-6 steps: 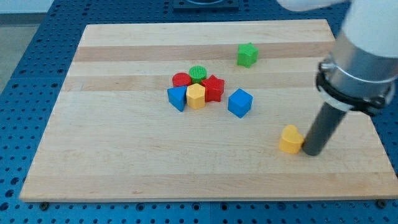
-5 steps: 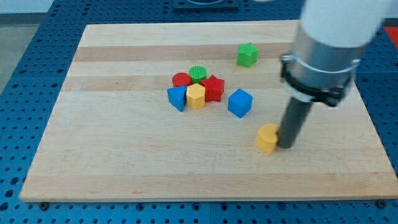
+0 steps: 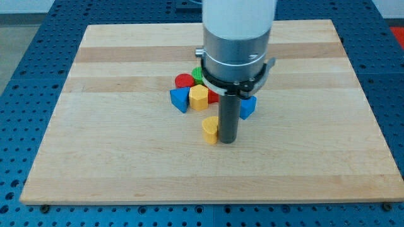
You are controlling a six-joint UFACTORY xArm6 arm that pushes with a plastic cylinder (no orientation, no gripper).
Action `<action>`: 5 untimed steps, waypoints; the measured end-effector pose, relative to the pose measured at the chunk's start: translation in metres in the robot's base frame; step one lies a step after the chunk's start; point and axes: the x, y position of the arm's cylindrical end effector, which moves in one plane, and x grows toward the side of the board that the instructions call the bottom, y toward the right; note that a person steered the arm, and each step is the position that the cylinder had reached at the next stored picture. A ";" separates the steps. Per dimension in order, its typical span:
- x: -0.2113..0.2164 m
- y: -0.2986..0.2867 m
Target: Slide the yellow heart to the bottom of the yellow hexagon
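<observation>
1. Camera view, task item: the yellow heart (image 3: 209, 129) lies near the middle of the surface, just below the yellow hexagon (image 3: 199, 98) and slightly toward the view's right of it, apart from it. I cannot make out which way the heart points or its long axis.
2. Camera view, cluster: the blue block (image 3: 180, 99) touches the hexagon on the view's left; a red block (image 3: 184, 80) sits above them. A green block (image 3: 197, 74), a second red block (image 3: 213, 96) and a second blue block (image 3: 248, 106) are partly hidden behind the arm.
3. Camera view, surroundings: a pale wooden surface (image 3: 95, 139) rests on a blue perforated bench (image 3: 19, 75).
4. Camera view, hand: I have no hand to open; my tip (image 3: 227, 141) is down on the surface, touching the heart's view-right side.
</observation>
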 end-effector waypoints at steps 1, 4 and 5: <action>0.027 0.001; -0.031 -0.040; -0.036 -0.046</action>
